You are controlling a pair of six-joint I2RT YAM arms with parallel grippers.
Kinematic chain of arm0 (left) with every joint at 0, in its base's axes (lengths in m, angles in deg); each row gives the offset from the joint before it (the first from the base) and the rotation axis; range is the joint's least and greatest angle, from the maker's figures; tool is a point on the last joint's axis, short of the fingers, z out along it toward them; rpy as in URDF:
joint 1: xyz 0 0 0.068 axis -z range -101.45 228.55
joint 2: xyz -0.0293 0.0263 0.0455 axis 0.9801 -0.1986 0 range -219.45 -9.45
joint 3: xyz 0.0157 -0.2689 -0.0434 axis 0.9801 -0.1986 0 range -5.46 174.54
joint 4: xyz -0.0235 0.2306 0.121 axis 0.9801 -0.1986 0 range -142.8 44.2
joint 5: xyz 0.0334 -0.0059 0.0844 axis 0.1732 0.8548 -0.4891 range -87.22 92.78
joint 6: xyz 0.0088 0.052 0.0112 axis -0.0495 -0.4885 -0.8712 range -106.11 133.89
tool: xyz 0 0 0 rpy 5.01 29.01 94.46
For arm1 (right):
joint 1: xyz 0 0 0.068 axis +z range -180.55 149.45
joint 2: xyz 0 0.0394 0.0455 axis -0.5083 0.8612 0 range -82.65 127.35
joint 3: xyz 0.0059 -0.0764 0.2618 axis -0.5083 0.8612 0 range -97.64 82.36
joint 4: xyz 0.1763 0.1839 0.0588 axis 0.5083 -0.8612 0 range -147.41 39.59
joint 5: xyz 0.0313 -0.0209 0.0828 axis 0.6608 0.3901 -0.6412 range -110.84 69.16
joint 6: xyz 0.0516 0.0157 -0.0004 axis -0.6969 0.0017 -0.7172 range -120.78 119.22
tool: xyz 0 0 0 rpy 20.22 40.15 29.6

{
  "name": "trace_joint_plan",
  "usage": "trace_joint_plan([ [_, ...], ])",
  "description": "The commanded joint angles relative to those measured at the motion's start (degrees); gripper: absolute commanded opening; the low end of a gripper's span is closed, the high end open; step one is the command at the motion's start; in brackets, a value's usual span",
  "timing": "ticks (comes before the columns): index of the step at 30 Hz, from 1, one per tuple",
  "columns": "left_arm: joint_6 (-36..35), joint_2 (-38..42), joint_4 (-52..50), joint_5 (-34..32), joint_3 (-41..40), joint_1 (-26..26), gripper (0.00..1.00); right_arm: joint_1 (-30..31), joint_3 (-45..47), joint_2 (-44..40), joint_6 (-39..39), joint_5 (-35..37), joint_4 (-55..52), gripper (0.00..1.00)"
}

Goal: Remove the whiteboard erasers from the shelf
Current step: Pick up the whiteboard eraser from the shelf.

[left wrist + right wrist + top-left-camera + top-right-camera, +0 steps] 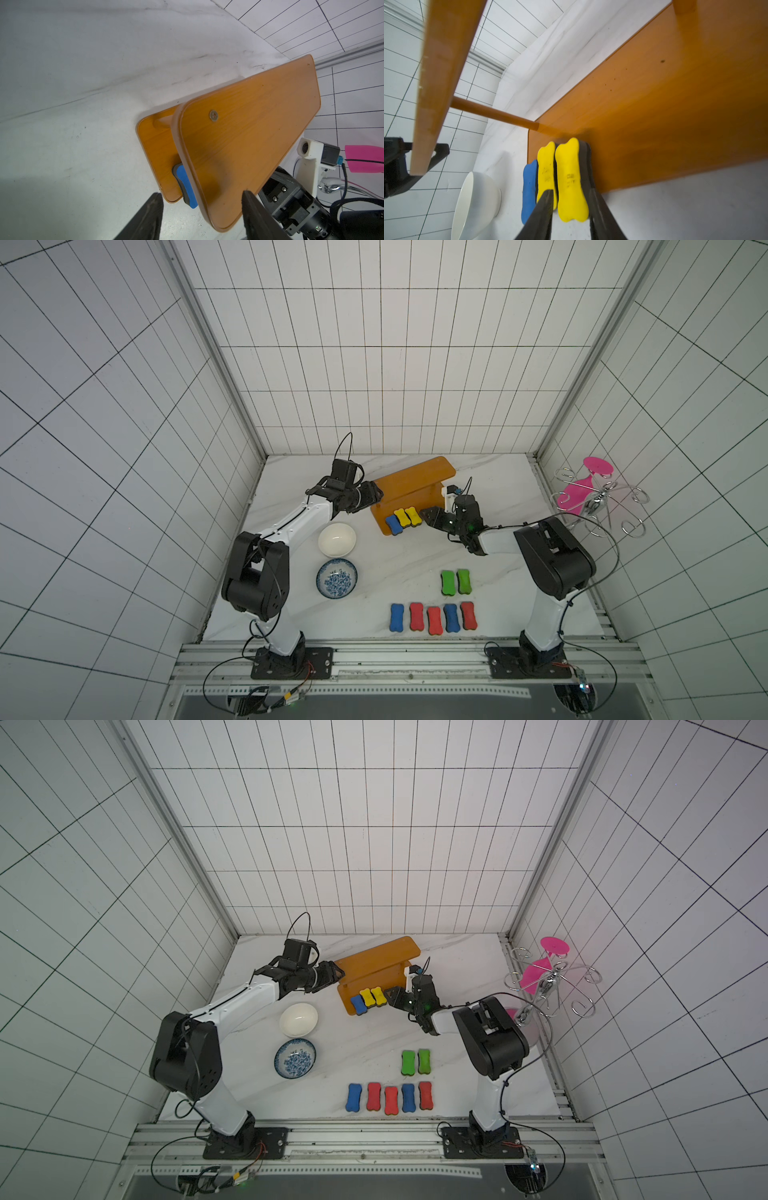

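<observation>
The orange shelf (411,483) stands at the back of the table. On its lower board (664,99) lie a blue eraser (392,525) and two yellow erasers (402,517) (412,516), side by side. My right gripper (571,190) is open, and its fingers straddle the nearest yellow eraser (569,178). My left gripper (201,193) is open at the shelf's left end, with the corner of the upper board (249,128) between its fingers. Two green erasers (456,581) and a row of blue and red erasers (434,618) lie on the table in front.
A white bowl (337,539) and a blue-patterned bowl (337,578) sit left of the middle, close to my left arm. A chrome wire rack with pink discs (598,497) stands beyond the table's right edge.
</observation>
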Motion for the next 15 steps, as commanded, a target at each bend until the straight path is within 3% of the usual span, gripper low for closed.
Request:
trace_joint_plan([
  [1, -0.98, -2.18, -1.13, -0.43, 2.62, -0.09, 0.61, -0.28, -2.64, 2.34, 0.26, -2.88, 2.40, 0.34],
  [9, -0.97, -3.37, -1.69, -0.51, 3.38, -0.20, 0.48, -0.45, -4.98, 7.53, -0.48, -4.58, 3.05, 0.35],
  [15, -0.60, -4.05, -1.63, 0.19, 3.16, -0.15, 0.45, -0.36, -5.50, 9.24, -0.75, -5.16, 3.06, 0.35],
])
